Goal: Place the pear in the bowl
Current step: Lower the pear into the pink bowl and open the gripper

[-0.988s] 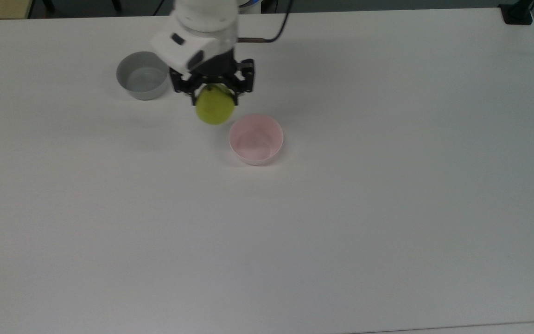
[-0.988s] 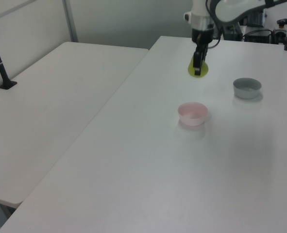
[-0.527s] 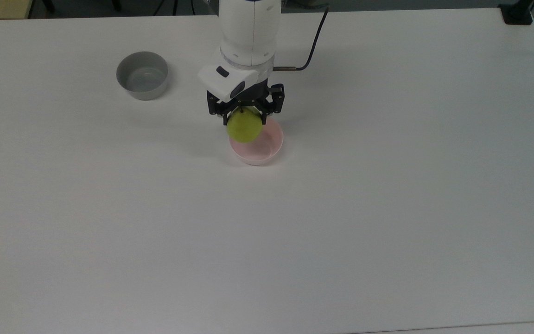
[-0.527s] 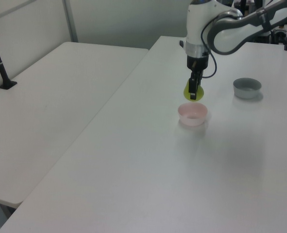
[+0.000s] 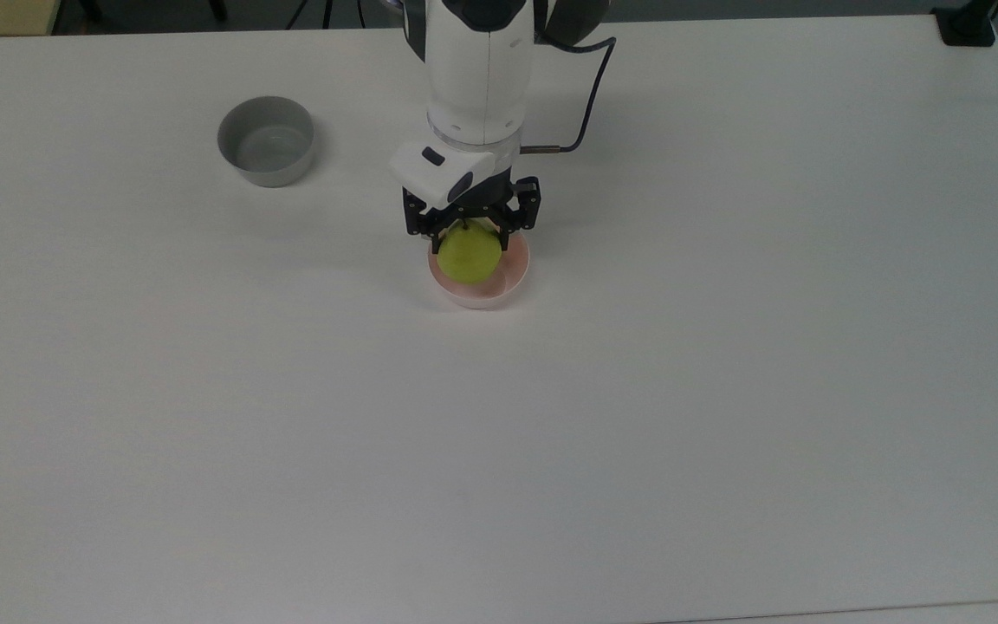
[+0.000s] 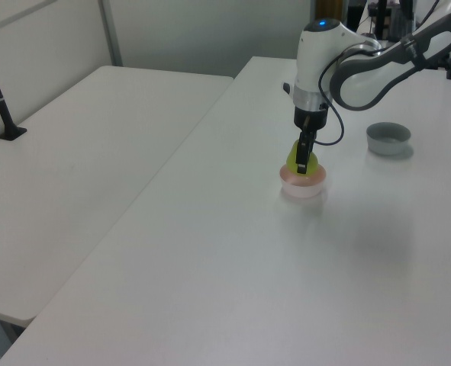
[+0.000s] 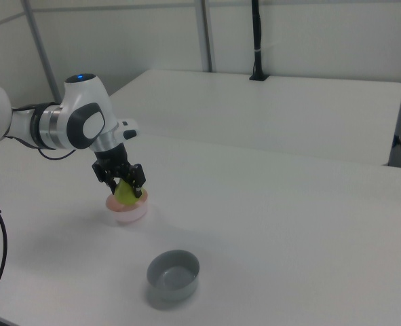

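Observation:
The yellow-green pear (image 5: 469,255) (image 6: 297,159) (image 7: 125,193) hangs in my gripper (image 5: 470,239) (image 6: 302,158) (image 7: 124,189), which is shut on it. It sits right over the pale pink bowl (image 5: 508,284) (image 6: 314,185) (image 7: 135,213), with its lower part inside the rim. Whether the pear touches the bowl's floor is hidden. The bowl stands on the white table (image 5: 551,416), near the middle of its far half in the top view.
A grey bowl (image 5: 266,140) (image 6: 388,138) (image 7: 173,274) stands apart from the pink one, toward the top view's upper left. A second white table (image 6: 80,152) (image 7: 275,109) adjoins this one. A black pole (image 6: 0,107) (image 7: 256,41) is clamped on it.
My arm carried the pear from beside the grey bowl toward the top view's right and lowered it onto the pink bowl. The grip on the pear stayed the same.

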